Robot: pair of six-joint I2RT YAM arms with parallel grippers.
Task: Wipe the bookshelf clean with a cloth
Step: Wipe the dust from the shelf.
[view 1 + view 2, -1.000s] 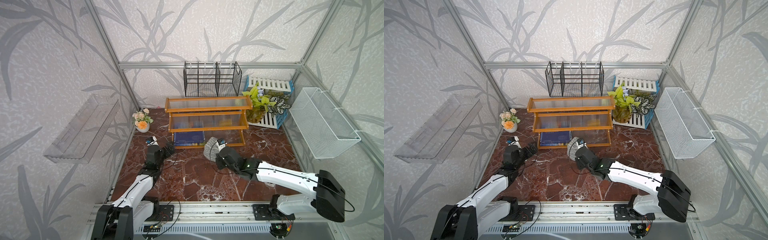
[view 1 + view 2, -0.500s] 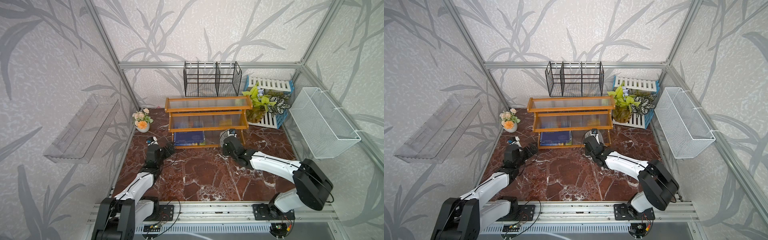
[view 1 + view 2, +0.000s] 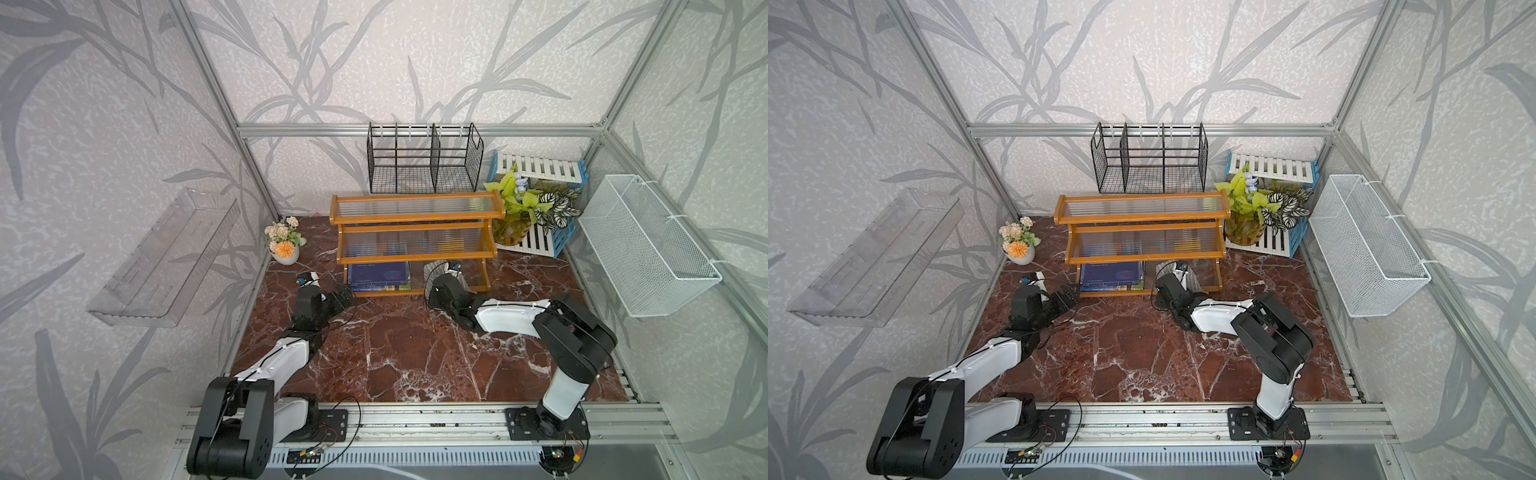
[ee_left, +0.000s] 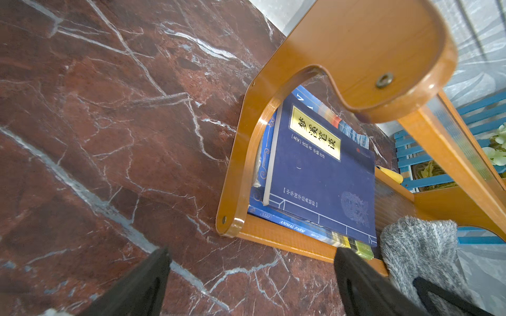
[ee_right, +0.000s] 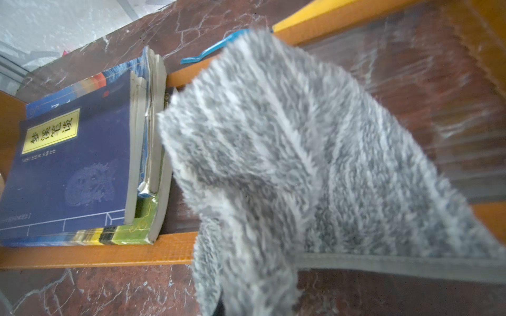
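1. Since 1 second ago the right arm has folded at the elbow. It has carried the cloth [image 3: 434,268] from the air in front of the bookshelf [image 3: 415,218] into the lowest of its 3 tiers. The left arm has hardly shifted.
2. Clamped tight on the cloth, the right gripper [image 3: 441,277] sits low at the front rail of that tier, to the right of a stack of books [image 3: 378,276].
3. Seen from the right wrist, the grey, white-striped cloth [image 5: 301,164] spreads over the ribbed clear panel [image 5: 451,109] of the lowest tier. 1 fold hangs down over the wooden front rail [image 5: 95,255].
4. Its edge lies just beside the page edges of the books [image 5: 74,164]; whether it touches them cannot be told.
5. Jaws wide apart and holding nothing, the left gripper [image 3: 343,295] hovers low over the red marble floor [image 3: 415,353], near the left end of the bookshelf.
6. From the left wrist, 2 black fingers [image 4: 137,284] frame the curved wooden side panel [image 4: 246,164]. The dark blue top book [image 4: 320,175] lies beyond it, and a corner of the cloth [image 4: 419,246] is at the far side.
7. Behind the bookshelf stands a black wire rack [image 3: 424,166], a potted plant [image 3: 523,208] is at its right end, and a small flower pot [image 3: 284,249] is near its left.
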